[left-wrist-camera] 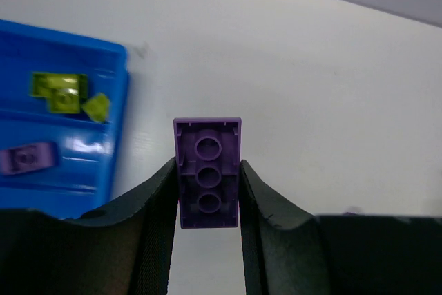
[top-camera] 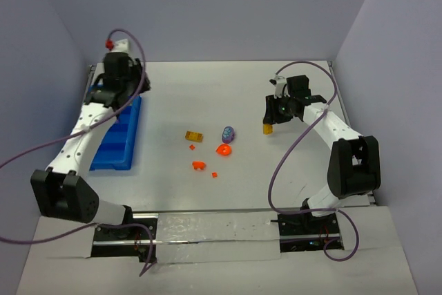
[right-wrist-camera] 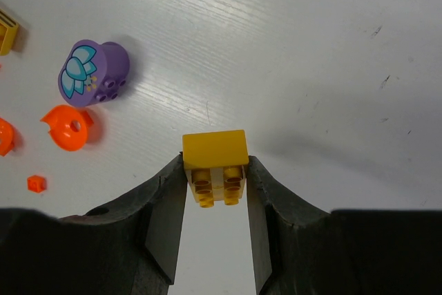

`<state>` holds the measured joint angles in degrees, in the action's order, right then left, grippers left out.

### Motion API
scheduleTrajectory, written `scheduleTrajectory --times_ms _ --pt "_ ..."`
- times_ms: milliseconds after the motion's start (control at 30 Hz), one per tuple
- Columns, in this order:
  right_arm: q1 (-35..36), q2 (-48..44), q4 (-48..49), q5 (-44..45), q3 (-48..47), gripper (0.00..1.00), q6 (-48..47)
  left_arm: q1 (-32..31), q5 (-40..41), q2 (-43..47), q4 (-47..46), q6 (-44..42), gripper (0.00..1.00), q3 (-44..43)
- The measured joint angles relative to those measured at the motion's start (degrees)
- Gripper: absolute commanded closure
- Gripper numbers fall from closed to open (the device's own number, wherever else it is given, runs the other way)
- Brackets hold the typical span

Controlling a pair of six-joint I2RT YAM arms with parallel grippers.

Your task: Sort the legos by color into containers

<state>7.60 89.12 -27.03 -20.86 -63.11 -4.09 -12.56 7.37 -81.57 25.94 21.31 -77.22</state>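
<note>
My left gripper [left-wrist-camera: 207,195] is shut on a purple brick [left-wrist-camera: 207,170], held underside up over the table just right of the blue tray [left-wrist-camera: 119,67]. The tray holds two olive-green bricks [left-wrist-camera: 59,91] in one compartment and a purple brick [left-wrist-camera: 27,158] in the compartment beside it. My right gripper [right-wrist-camera: 215,170] is shut on a yellow brick [right-wrist-camera: 215,146], which also shows in the top view [top-camera: 266,128] at the right of the table. On the table lie a purple round piece [top-camera: 228,133], an orange dome [top-camera: 224,149], a yellow brick [top-camera: 194,136] and an orange brick [top-camera: 199,165].
Tiny orange bits [top-camera: 215,174] lie near the orange brick. The blue tray [top-camera: 117,139] lies along the left side under the left arm. Purple walls stand round the table on three sides.
</note>
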Motion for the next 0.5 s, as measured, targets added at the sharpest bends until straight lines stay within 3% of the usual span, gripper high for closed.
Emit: scheduleTrajectory --times_ms 200,367,500 --pt "0.00 0.00 0.00 -0.03 0.00 1.00 -0.01 16.31 -7.25 1.03 0.31 -6.55 1.00 3.42" --pt "0.00 0.00 0.00 -0.33 0.00 1.00 -0.01 22.82 -9.62 -4.39 0.64 -9.76 0.92 4.30" --pt "0.00 0.00 -0.02 -0.95 0.00 1.00 -0.01 25.81 -9.69 -8.88 0.40 -8.79 0.98 4.30"
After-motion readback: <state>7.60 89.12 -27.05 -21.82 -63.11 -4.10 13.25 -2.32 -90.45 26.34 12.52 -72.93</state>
